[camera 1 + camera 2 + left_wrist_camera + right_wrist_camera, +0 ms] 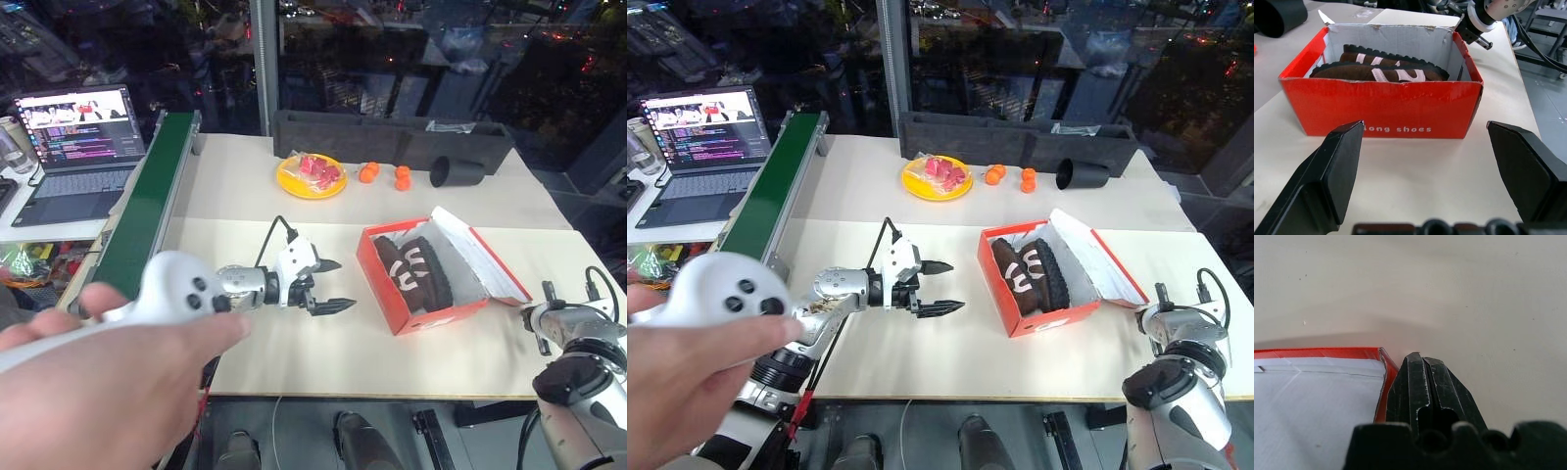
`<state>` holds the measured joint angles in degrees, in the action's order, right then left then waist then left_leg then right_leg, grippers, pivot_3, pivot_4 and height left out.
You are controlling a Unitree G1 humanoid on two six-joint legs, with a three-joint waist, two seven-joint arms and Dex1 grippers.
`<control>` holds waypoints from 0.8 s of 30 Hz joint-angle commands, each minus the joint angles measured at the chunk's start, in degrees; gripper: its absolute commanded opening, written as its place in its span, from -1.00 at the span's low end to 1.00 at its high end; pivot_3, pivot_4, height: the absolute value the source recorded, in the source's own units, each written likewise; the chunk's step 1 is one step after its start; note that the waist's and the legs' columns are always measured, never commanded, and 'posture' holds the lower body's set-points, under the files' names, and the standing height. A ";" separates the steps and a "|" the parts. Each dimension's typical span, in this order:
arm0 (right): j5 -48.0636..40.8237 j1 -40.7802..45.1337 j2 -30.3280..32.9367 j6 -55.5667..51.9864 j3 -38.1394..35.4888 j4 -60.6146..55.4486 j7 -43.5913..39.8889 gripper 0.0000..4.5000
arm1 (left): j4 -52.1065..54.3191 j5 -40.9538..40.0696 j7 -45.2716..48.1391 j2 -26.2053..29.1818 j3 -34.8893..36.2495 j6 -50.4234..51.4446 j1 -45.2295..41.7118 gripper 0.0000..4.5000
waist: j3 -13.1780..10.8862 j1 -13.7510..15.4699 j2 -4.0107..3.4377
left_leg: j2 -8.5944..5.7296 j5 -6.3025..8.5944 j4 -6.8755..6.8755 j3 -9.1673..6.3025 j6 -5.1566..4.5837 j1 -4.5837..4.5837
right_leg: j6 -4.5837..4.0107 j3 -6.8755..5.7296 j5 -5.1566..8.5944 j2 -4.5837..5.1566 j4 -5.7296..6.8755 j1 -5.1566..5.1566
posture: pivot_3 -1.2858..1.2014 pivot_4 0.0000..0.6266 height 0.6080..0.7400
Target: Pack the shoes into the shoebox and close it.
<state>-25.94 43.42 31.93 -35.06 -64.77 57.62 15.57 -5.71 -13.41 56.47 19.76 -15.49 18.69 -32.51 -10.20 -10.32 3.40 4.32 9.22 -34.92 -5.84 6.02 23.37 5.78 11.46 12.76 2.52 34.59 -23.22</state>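
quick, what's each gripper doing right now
left gripper: open, holding nothing, pointing at the shoebox.
right gripper: shut, empty, at the edge of the box's open lid.

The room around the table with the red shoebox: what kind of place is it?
Probably a robotics lab or demo workspace, not a home. A laptop stands open beside a green conveyor belt, a person's hand holds a white controller, and the cream table stands against large dark windows.
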 commanded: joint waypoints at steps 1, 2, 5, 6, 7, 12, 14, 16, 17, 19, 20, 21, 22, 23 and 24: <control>-3.72 -4.52 -4.89 -8.54 1.63 -9.51 5.07 -1.00 | 0.82 0.03 -0.21 -0.18 1.07 -1.50 -1.28 0.92 | 0.00 -0.08 0.00 | 0.00 0.00 0.07 -0.01 0.00 -0.02 | 0.01 0.00 0.00 0.00 0.02 -0.02 | 0.03 -0.52 0.50; -4.87 -5.74 -6.54 -10.55 1.76 -13.79 6.37 -1.00 | 0.88 0.01 -0.33 -0.19 1.11 -1.40 -1.24 0.92 | 0.00 -0.07 -0.01 | 0.00 0.00 0.12 -0.03 0.00 -0.04 | 0.03 0.00 0.03 -0.01 0.04 -0.03 | 0.03 -0.52 0.50; -8.86 -7.72 -11.53 -16.88 1.47 -25.71 10.88 -1.00 | 1.31 -0.14 -0.52 -0.18 1.13 -1.05 -1.01 0.92 | 0.00 0.01 -0.03 | 0.00 0.01 0.20 -0.06 -0.02 -0.05 | 0.02 -0.02 0.36 -0.02 0.40 -0.10 | 0.03 -0.52 0.50; -10.16 -7.79 -12.78 -18.29 1.31 -28.60 12.24 -1.00 | 1.38 -0.15 -0.55 -0.19 1.12 -0.97 -0.96 0.92 | -0.02 -0.04 -0.05 | 0.00 0.02 0.24 -0.08 -0.03 -0.03 | -0.02 -0.03 0.39 -0.04 0.43 -0.16 | 0.03 -0.52 0.50; -10.97 -7.78 -13.64 -19.38 1.58 -30.82 13.08 -1.00 | 1.41 -0.13 -0.58 -0.21 1.11 -0.91 -0.93 0.92 | -0.04 -0.08 -0.10 | 0.00 0.02 0.27 -0.08 -0.04 0.00 | -0.03 -0.04 0.39 -0.04 0.45 -0.20 | 0.03 -0.52 0.50; -12.20 -6.04 -12.46 -17.44 2.19 -25.85 12.95 -1.00 | 1.20 -0.09 -0.78 -0.50 1.01 -0.90 -1.18 0.92 | -0.13 -0.04 -0.23 | 0.00 0.02 0.22 -0.08 -0.04 0.02 | -0.02 -0.03 0.38 -0.03 0.46 -0.24 | 0.03 -0.52 0.50; -11.67 -5.21 -9.65 -13.75 2.49 -19.40 10.83 -1.00 | 1.04 -0.03 -0.84 -0.65 0.96 -0.97 -1.39 0.92 | -0.12 -0.10 -0.23 | 0.00 0.02 0.16 -0.08 -0.04 0.01 | -0.02 -0.03 0.37 -0.04 0.44 -0.21 | 0.03 -0.52 0.50; -10.98 -4.52 -6.49 -9.59 2.89 -12.20 8.42 -1.00 | 0.93 0.01 -0.89 -0.79 0.98 -0.96 -1.52 0.92 | -0.13 -0.11 -0.22 | -0.01 0.02 0.07 -0.08 -0.04 -0.02 | -0.02 -0.01 0.37 -0.03 0.39 -0.11 | 0.03 -0.52 0.50; -10.75 -4.04 -4.67 -6.91 3.14 -7.92 6.53 -1.00 | 0.89 0.06 -0.89 -0.79 0.99 -0.99 -1.53 0.92 | -0.13 -0.15 -0.22 | -0.01 0.02 0.06 -0.08 -0.04 -0.05 | -0.02 0.00 0.37 -0.03 0.37 -0.07 | 0.03 -0.52 0.50; -11.28 -3.02 -1.94 -1.91 3.03 -0.85 3.83 -1.00 | 0.92 0.14 -0.84 -0.73 1.00 -1.06 -1.47 0.92 | -0.12 -0.12 -0.20 | -0.02 0.02 0.02 -0.08 -0.04 -0.08 | -0.02 0.01 0.37 -0.03 0.32 0.04 | 0.03 -0.52 0.50; -12.08 -2.35 -0.95 0.28 2.66 2.12 2.62 -1.00 | 0.92 0.17 -0.87 -0.72 1.02 -1.05 -1.46 0.92 | -0.12 -0.13 -0.20 | -0.02 0.02 -0.01 -0.08 -0.03 -0.07 | -0.02 0.01 0.37 -0.03 0.30 0.07 | 0.03 -0.52 0.50; -12.76 -1.70 -0.20 2.09 2.42 4.55 1.91 -1.00 | 0.91 0.16 -0.88 -0.71 1.04 -1.00 -1.46 0.92 | -0.13 -0.14 -0.18 | -0.03 0.02 -0.02 -0.08 -0.03 -0.06 | -0.02 0.01 0.37 -0.02 0.27 0.09 | 0.03 -0.52 0.50; -13.25 -1.10 0.40 3.60 2.43 6.49 1.24 -1.00 | 0.89 0.17 -0.89 -0.70 1.06 -0.99 -1.46 0.92 | -0.13 -0.16 -0.14 | -0.03 0.02 -0.03 -0.08 -0.03 -0.06 | -0.01 0.02 0.37 -0.02 0.27 0.10 | 0.03 -0.52 0.50; -14.25 -0.36 0.83 4.65 2.13 8.13 0.56 -1.00 | 0.84 0.22 -0.93 -0.67 1.07 -0.99 -1.48 0.92 | -0.13 -0.21 -0.13 | -0.03 0.02 -0.04 -0.08 -0.03 -0.05 | -0.01 0.02 0.37 -0.03 0.26 0.11 | 0.03 -0.52 0.50; -14.99 0.18 1.18 5.48 2.03 9.41 0.07 -1.00 | 0.78 0.25 -0.94 -0.63 1.09 -1.01 -1.51 0.92 | -0.14 -0.30 -0.12 | -0.03 0.02 -0.05 -0.08 -0.03 -0.05 | -0.01 0.02 0.37 -0.02 0.26 0.12 | 0.03 -0.52 0.50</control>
<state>-39.61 43.82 33.08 -32.15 -62.20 62.78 16.26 -5.73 -13.36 55.67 19.33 -14.90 18.67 -32.98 -10.34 -10.62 3.28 4.28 9.23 -34.98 -5.92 5.99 23.33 5.77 11.49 13.13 2.49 34.84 -23.11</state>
